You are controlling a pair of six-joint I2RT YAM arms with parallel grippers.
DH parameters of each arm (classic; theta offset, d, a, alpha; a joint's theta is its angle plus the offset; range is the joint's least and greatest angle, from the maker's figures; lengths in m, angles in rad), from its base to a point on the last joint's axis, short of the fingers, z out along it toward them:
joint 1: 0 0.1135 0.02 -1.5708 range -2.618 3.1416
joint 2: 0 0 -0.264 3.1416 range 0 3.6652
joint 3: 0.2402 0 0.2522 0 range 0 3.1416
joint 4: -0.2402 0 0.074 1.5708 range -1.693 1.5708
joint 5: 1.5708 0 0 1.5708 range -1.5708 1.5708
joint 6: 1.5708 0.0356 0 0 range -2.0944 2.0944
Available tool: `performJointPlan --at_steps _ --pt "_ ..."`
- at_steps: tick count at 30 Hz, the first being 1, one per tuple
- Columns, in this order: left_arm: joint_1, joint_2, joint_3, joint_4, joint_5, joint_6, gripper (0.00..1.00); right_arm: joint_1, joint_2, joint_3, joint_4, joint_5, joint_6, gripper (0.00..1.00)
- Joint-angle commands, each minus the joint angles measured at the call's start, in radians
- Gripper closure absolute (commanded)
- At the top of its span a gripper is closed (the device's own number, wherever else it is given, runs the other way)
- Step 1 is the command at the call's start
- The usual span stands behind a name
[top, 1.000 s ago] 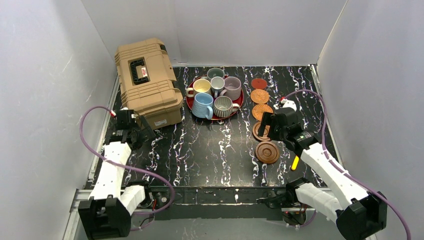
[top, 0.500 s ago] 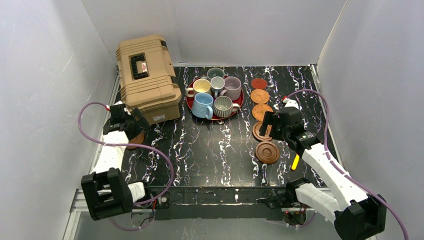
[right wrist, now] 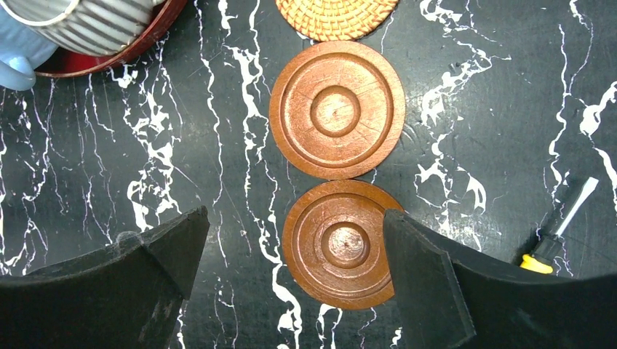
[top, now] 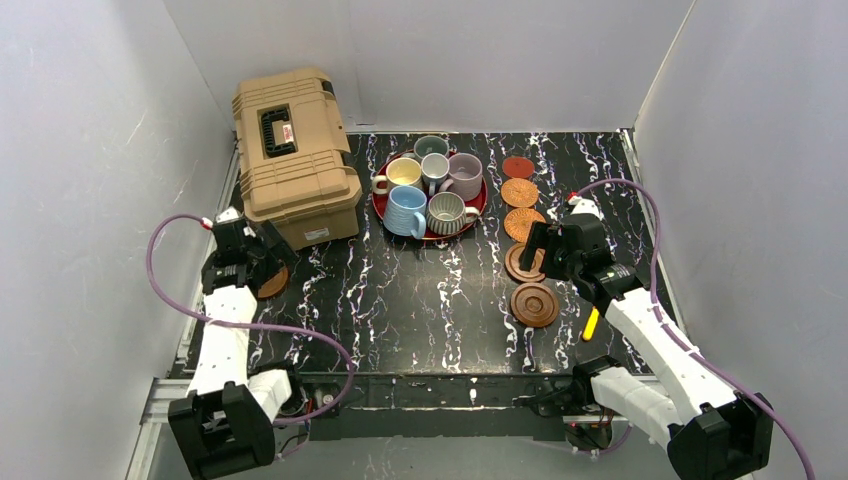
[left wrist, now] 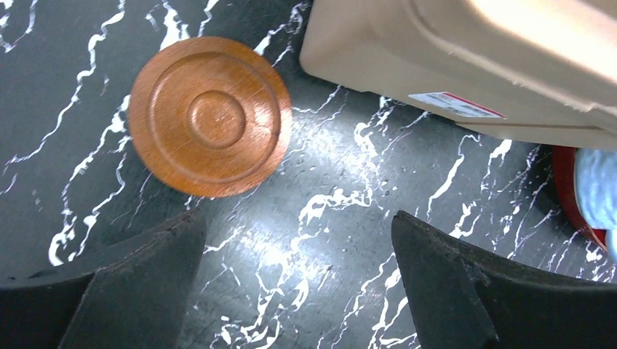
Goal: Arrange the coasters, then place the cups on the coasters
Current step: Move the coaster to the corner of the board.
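Several cups (top: 434, 168) stand together on the red tray (top: 478, 207) at the back. Down the right side runs a row of coasters: pinkish-red (top: 517, 167), two orange woven (top: 519, 192), then two brown wood (top: 535, 304). My right gripper (top: 530, 252) hovers open over the wood pair; the nearer one (right wrist: 338, 243) lies between its fingers, the other (right wrist: 337, 109) just beyond. A third wood coaster (top: 272, 282) lies at the left by the toolbox. My left gripper (left wrist: 298, 225) is open and empty above the table, that coaster (left wrist: 211, 116) ahead and to the left.
A tan toolbox (top: 295, 155) stands at the back left, its corner (left wrist: 473, 51) close to the left gripper. A yellow-handled screwdriver (top: 590, 324) lies right of the wood coasters. White walls enclose the black marbled table (top: 420, 300).
The toolbox has shifted slightly toward the back wall. My left arm moved a little toward the back, and the wood coaster beside the box now shows. The right arm has barely moved.
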Motion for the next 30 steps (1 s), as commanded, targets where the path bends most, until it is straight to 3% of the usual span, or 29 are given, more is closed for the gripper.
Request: performJointPlan --at_steps 1,8,18,22,30 --pt "-0.001 -0.018 0.039 -0.202 -0.106 -0.027 0.02 -0.005 -0.003 -0.001 0.036 -0.014 -0.003 0.02" --pt "0.033 0.1 0.068 -0.221 -0.127 -0.021 0.08 -0.007 -0.01 -0.008 0.033 -0.017 -0.005 0.02" --pt "0.044 0.253 0.074 0.038 -0.062 0.031 0.3 -0.01 -0.041 -0.019 0.018 -0.008 -0.003 0.02" --pt "0.045 0.273 0.061 0.13 -0.026 0.06 0.32 -0.012 -0.042 -0.022 0.019 -0.011 -0.003 0.02" --pt "0.04 0.385 0.071 0.142 0.005 0.027 0.34 -0.013 -0.043 -0.033 0.031 -0.02 0.002 0.02"
